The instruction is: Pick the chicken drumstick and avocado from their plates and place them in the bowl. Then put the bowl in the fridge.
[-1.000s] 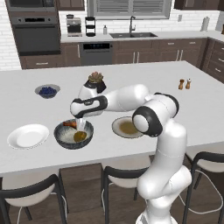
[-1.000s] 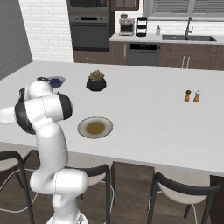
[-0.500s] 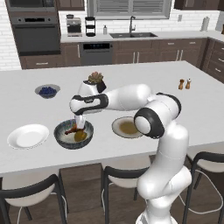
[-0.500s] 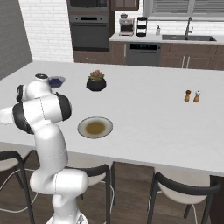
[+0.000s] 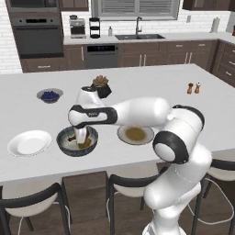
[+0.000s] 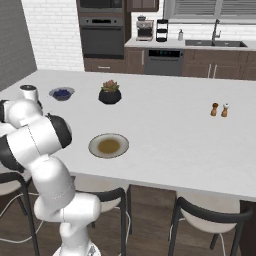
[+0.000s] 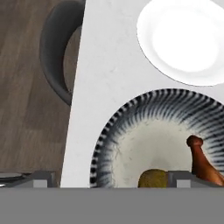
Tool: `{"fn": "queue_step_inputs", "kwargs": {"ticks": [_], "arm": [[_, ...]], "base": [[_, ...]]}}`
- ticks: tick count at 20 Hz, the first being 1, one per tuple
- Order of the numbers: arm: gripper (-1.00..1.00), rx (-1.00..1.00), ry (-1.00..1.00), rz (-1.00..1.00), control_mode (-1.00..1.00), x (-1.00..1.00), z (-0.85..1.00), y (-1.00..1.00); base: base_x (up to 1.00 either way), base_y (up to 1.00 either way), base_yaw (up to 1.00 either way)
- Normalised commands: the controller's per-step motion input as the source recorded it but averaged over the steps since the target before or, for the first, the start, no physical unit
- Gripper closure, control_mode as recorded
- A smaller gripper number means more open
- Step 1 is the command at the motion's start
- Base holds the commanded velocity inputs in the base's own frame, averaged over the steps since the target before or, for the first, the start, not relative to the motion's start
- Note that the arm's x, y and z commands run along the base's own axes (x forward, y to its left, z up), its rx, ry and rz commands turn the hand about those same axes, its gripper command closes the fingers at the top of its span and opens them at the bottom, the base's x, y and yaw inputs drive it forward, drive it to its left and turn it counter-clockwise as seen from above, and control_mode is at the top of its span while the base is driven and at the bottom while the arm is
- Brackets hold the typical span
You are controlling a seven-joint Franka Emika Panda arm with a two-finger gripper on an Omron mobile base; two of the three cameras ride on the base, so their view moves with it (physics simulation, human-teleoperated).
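Dark ribbed bowl (image 5: 77, 141) near the table's (image 5: 151, 87) front edge holds both the chicken drumstick (image 7: 204, 164) and the avocado (image 7: 154, 179), with the released tool (image 5: 82, 136) spread wide just above them.

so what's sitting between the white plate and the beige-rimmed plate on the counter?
The bowl, in the left base view. Inside lie the chicken drumstick and avocado. The open gripper hangs over it, between white plate and beige-rimmed plate.

Two plates (image 5: 29, 142), two bowls (image 5: 77, 141)
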Motion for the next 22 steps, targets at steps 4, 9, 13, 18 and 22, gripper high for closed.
{"fn": "queue_step_inputs", "kwargs": {"ticks": [4, 9, 13, 18, 22], "arm": [[-1.00, -0.04, 0.00, -0.02, -1.00, -0.36, 0.00, 0.22], [-1.00, -0.06, 0.00, -0.04, -1.00, 0.00, -0.06, 0.00], [-1.00, -0.09, 0.04, -0.06, -1.00, 0.00, -0.09, 0.08], [-1.00, -0.13, 0.05, -0.09, -1.00, 0.00, -0.10, 0.10], [-1.00, -0.07, 0.00, -0.09, -1.00, 0.14, -0.21, 0.00]], "base": [[0.00, 0.00, 0.00], [0.00, 0.00, 0.00], [0.00, 0.00, 0.00], [0.00, 0.00, 0.00], [0.00, 0.00, 0.00]]}}
